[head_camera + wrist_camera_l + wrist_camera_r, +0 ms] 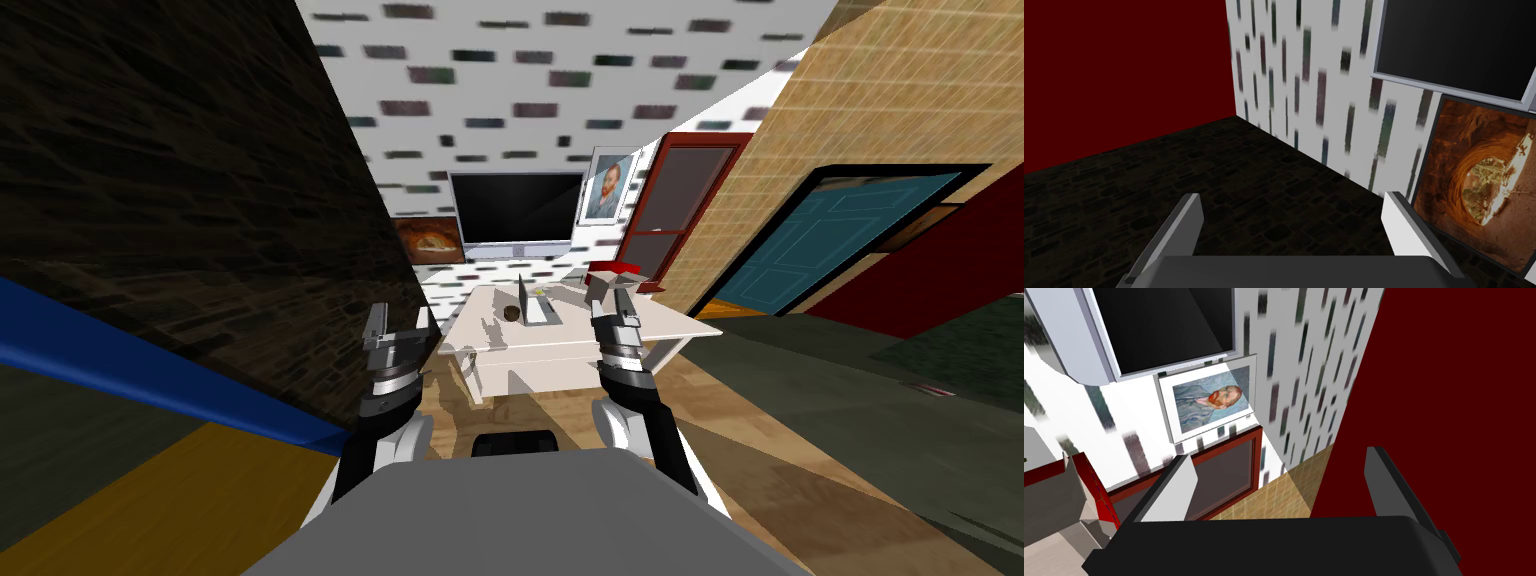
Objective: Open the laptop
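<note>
White table (482, 332) holding laptop (535, 303), left tool (400, 322) and right tool (613, 298), fingers parted

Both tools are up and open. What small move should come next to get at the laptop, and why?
Probably swing the right tool down and left toward the laptop on the table. It is open and nearer than the left tool, yet its camera faces the wall, not the laptop.

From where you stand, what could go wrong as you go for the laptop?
The dark round thing lies right beside the laptop on the white table; a reach might knock it. The red and grey box looks close to my right gripper and could get bumped. My left gripper hangs clear of the dark wall.
</note>
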